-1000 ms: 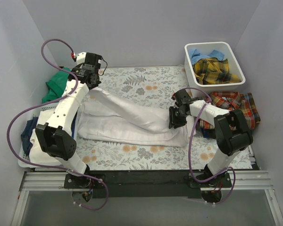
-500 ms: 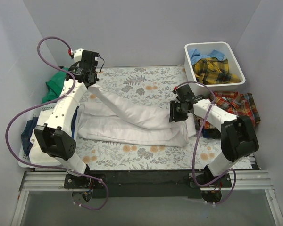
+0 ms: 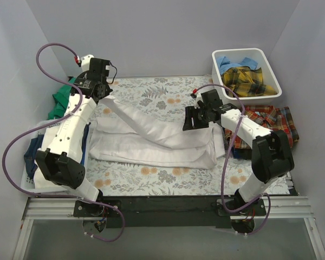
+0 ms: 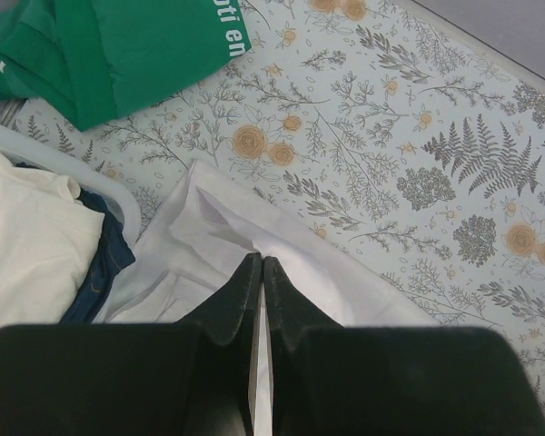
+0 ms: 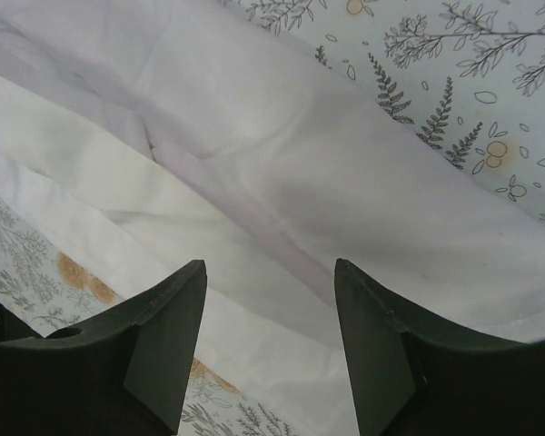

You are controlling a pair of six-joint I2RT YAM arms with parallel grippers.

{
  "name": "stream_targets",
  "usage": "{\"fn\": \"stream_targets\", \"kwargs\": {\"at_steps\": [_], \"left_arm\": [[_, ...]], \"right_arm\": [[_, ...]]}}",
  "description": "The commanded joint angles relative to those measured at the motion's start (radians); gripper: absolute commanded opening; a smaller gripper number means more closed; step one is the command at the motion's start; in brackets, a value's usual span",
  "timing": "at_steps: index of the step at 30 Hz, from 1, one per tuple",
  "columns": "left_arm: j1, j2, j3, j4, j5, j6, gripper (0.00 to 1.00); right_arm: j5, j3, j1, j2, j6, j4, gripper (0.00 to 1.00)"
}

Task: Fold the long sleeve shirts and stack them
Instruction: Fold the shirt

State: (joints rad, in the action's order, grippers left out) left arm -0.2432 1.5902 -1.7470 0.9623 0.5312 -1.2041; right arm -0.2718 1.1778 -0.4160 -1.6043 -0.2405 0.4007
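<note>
The large white shirt (image 3: pixel 151 142) lies crumpled across the middle of the floral table cover, one sleeve stretched diagonally toward the back left. My left gripper (image 3: pixel 100 95) is shut on that sleeve's end (image 4: pixel 227 227), the cloth pinched between its fingertips (image 4: pixel 245 272). My right gripper (image 3: pixel 190 120) hovers open over the shirt's right part (image 5: pixel 282 145), with nothing between its fingers. A red-orange-navy plaid shirt (image 3: pixel 268 122) lies at the right. A yellow-dark plaid shirt (image 3: pixel 246 81) and a light blue one (image 3: pixel 230 62) sit in the bin.
A white bin (image 3: pixel 214 67) stands at the back right. A green garment (image 3: pixel 62 100) lies at the back left, also in the left wrist view (image 4: pixel 118 54). A tray (image 3: pixel 27 181) at the left holds cream (image 4: pixel 27 245) and navy cloth.
My left gripper has kept hold of the sleeve. My right gripper has opened, let go of the white shirt and moved back and left.
</note>
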Motion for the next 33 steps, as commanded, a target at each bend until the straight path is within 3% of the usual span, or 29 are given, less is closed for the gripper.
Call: {"fn": "stream_targets", "kwargs": {"at_steps": [1, 21, 24, 31, 33], "left_arm": [[0.005, -0.082, -0.043, 0.013, 0.004, -0.002, 0.00], [0.007, -0.087, -0.052, 0.033, -0.023, -0.006, 0.00], [0.005, -0.088, -0.062, 0.035, -0.022, -0.003, 0.00], [0.007, -0.085, -0.095, 0.024, -0.042, 0.001, 0.00], [0.005, -0.075, -0.118, 0.026, -0.046, 0.003, 0.00]], "right_arm": [[-0.064, 0.019, 0.003, -0.071, 0.063, -0.013, 0.68], [-0.313, -0.093, 0.002, -0.101, 0.161, -0.112, 0.66], [-0.322, -0.086, 0.003, -0.097, 0.158, -0.097, 0.56], [-0.331, -0.080, 0.002, -0.020, 0.136, -0.083, 0.02], [-0.333, -0.075, 0.003, 0.004, 0.136, -0.068, 0.01]]}}
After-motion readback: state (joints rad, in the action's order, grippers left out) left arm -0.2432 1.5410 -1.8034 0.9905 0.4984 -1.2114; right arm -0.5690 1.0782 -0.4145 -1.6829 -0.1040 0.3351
